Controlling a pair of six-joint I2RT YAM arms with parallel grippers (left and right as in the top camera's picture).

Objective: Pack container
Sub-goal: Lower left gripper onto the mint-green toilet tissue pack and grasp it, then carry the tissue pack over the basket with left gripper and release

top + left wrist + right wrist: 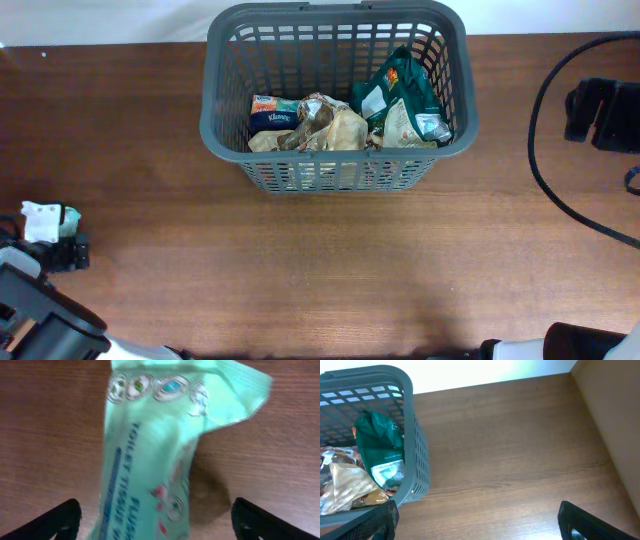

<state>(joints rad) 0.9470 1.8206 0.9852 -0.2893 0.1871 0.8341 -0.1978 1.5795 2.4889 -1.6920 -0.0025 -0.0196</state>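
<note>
The dark grey slotted basket (338,172) stands at the table's far middle and holds a green bag (405,85), tan snack packets (320,128) and a blue tissue pack (272,112). Its corner also shows in the right wrist view (415,460). A mint green toilet tissue packet (150,445) lies on the table at the near left, also in the overhead view (45,220). My left gripper (157,522) is open, its fingers wide on either side of the packet and not touching it. My right gripper (477,520) is open and empty over bare table right of the basket.
A black cable (545,150) curves across the table's right side beside a black unit (605,112). The left arm's forearm (45,320) fills the near left corner. A light wall (485,370) runs behind the table's far edge.
</note>
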